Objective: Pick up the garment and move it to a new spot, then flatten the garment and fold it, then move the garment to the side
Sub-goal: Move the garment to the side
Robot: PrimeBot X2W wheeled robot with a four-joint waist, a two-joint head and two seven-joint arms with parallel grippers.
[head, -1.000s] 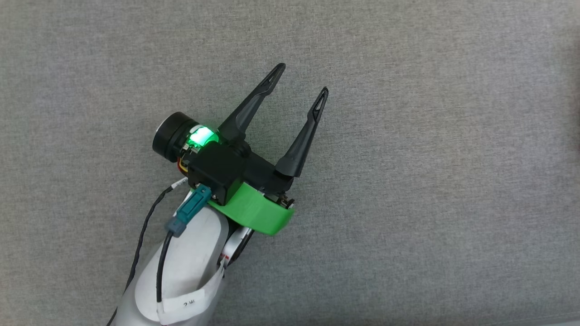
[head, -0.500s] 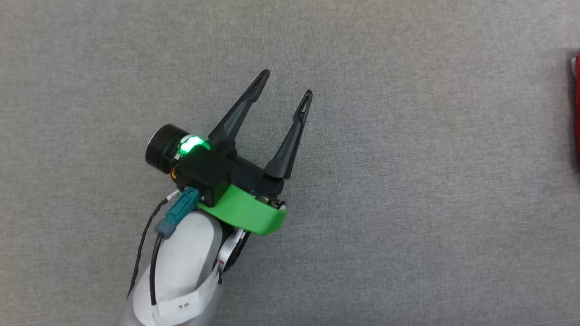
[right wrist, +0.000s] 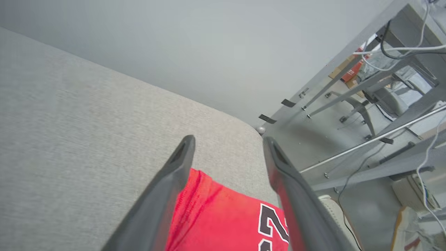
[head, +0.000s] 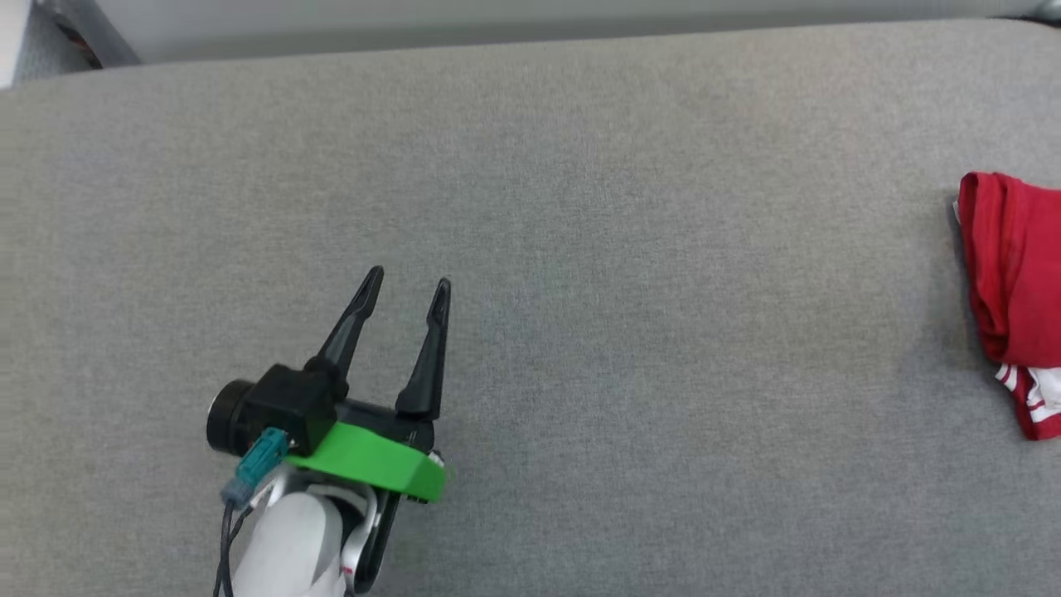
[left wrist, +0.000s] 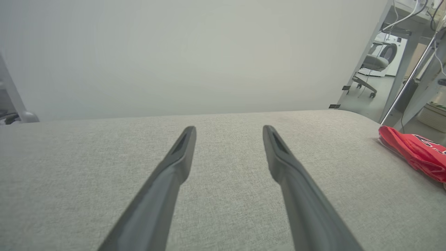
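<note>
Garment (head: 1007,265) at bench's (head: 580,166) far right cut off by head view's right edge; full outline unseen. Number (right wrist: 268,211) on it partly hidden behind right tool's (right wrist: 227,138) finger (right wrist: 296,198), rest cut by bottom edge, unreadable. Left tool's (head: 410,279) forearm (head: 290,547) cut off at near edge.

One garment (head: 1011,257), one left gripper (head: 410,278), one right gripper (right wrist: 228,138), one grey surface (head: 580,207)

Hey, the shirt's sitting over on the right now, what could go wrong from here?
1. The garment lies close to the table's rounded corner, with floor beyond; a nudge might tip it off.
2. The right gripper hangs open over it, so a finger could snag a fold on pulling away and undo the folding.
</note>
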